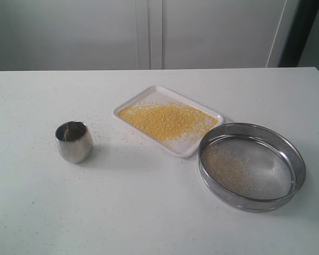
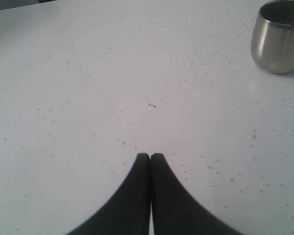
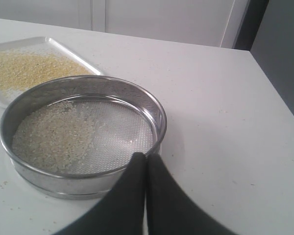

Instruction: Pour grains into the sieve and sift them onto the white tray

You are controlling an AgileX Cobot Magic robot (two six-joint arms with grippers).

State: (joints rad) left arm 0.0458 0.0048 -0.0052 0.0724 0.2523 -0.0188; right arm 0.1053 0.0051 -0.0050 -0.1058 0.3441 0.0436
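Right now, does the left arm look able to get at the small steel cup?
Probably yes. In the left wrist view only table surface lies between the left tool and the steel cup, which stands upright and alone. The tool is shut, so it must open first.

a white speckled table [image 1: 149, 218] fills the scene from near edge to far. on its left stands a small rounded steel cup [image 1: 74, 141], upright and well apart from the rest. near the middle, farther back, lies the white tray [image 1: 183, 150], set at an angle. just beside the tray's near right side sits the sieve [image 1: 239, 203], flat on the table; whether the two touch cannot be told. stray grains [image 1: 103, 127] dot the bare surface between cup and tray.
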